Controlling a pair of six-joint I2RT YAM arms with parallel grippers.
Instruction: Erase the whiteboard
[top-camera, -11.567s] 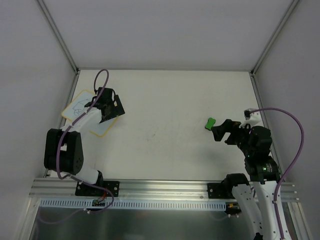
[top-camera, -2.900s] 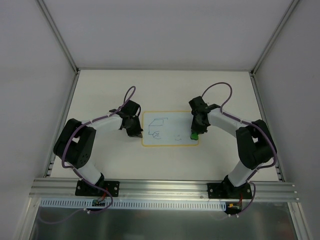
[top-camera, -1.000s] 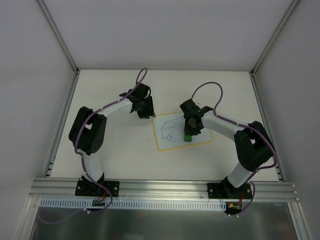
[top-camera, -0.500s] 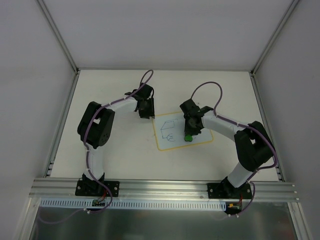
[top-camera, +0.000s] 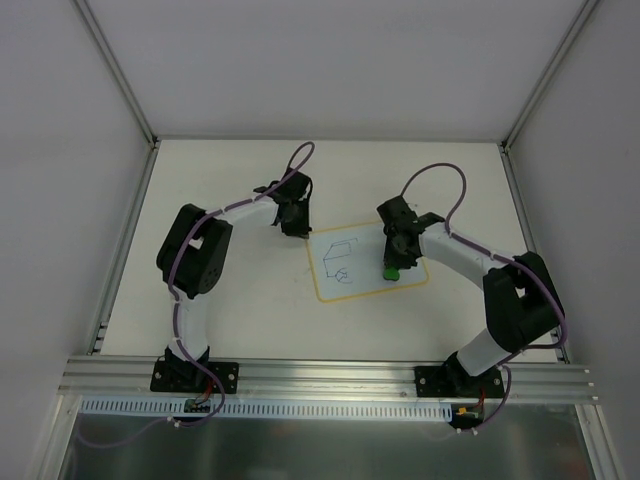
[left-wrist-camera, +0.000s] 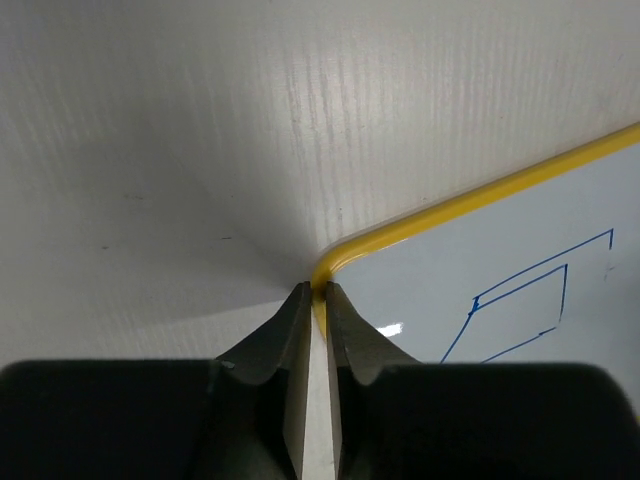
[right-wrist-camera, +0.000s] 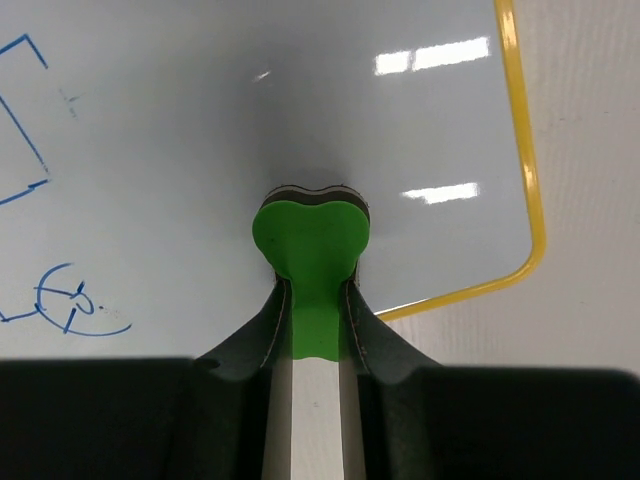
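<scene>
The whiteboard (top-camera: 372, 283), flat near the middle of the tabletop, looks thin, light, stiff and slippery, so the left gripper (left-wrist-camera: 313, 290), jaws almost closed, seems to pinch its far-left corner rim, while the right gripper (right-wrist-camera: 312, 290) clamps the green eraser (right-wrist-camera: 310, 238) upon it.

You see a white table (top-camera: 200, 180) from above. The whiteboard (top-camera: 362, 280), edged in yellow, lies tilted near the table's middle, with a blue line drawing (top-camera: 340, 260) on its left half. Your right gripper (top-camera: 393, 262) holds a green eraser (top-camera: 391, 271) down on the board's right half. Your left gripper (top-camera: 294, 226) points down at the board's far left corner, its jaws too small to read.
</scene>
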